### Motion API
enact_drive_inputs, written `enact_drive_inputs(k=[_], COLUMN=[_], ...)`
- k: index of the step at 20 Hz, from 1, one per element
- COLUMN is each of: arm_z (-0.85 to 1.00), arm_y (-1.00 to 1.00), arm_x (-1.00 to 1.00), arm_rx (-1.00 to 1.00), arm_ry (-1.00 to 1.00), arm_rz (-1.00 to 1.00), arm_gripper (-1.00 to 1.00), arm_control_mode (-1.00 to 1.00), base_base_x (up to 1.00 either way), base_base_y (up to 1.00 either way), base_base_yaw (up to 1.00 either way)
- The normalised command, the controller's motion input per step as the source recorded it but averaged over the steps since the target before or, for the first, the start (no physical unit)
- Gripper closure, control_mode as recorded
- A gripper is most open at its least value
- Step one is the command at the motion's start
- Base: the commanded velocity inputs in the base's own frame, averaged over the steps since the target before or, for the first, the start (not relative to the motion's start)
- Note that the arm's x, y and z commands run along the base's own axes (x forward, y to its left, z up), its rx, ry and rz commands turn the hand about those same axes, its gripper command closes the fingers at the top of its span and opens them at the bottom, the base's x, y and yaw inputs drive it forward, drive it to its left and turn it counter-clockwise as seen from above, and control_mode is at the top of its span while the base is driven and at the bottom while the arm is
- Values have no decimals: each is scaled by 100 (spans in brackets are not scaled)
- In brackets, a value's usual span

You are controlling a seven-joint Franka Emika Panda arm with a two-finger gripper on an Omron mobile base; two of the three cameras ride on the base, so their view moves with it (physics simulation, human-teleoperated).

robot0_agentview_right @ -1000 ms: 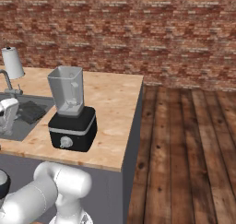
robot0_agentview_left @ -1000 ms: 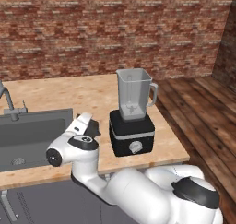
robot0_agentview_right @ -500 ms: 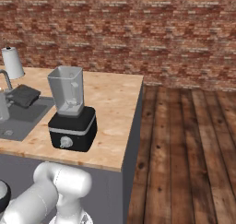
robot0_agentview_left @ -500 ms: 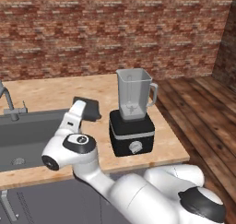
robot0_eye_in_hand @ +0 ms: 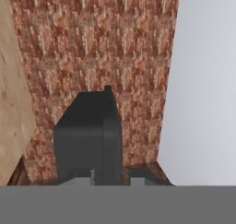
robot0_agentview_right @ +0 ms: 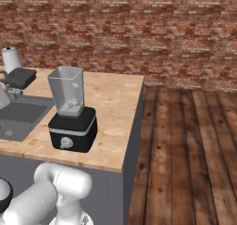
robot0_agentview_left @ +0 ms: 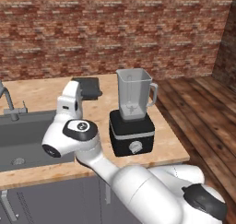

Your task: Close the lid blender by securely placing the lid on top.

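While the hand (robot0_eye_in_hand: 108,174) is clamped shut on the flat dark grey square lid (robot0_agentview_left: 86,87), that lid is lifted off the wooden bench (robot0_agentview_left: 175,147), up over its back part, w/ the clear square blender jar (robot0_agentview_left: 133,95) on its black base w/ round knob (robot0_agentview_left: 132,134) nearer the bench's right edge. Jar top is open, nothing on it yet. Judging by this, pickup is done; left: carry lid across, level it over the rim, press down, let go. Steel sink (robot0_agentview_left: 23,135) sits toward the left edge.

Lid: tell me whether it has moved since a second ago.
Yes. In the left base view the lid, held in the jaws, has risen off the counter beside the sink and travelled toward the back of the counter.
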Motion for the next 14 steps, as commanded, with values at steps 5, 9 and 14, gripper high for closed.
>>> enact_drive_inputs(k=[5, 9, 14], arm_z=[39, 10, 17], arm_y=[-9, -36, -41], arm_x=[0, 0, -1], arm_rx=[-15, -5, -1], arm_ry=[-2, 0, -1], arm_rz=[-1, 0, 0], arm_gripper=[100, 100, 100], arm_control_mode=[-100, -100, -100], base_base_x=[0, 0, 0], base_base_y=[0, 0, 0], base_base_yaw=[0, 0, 0])
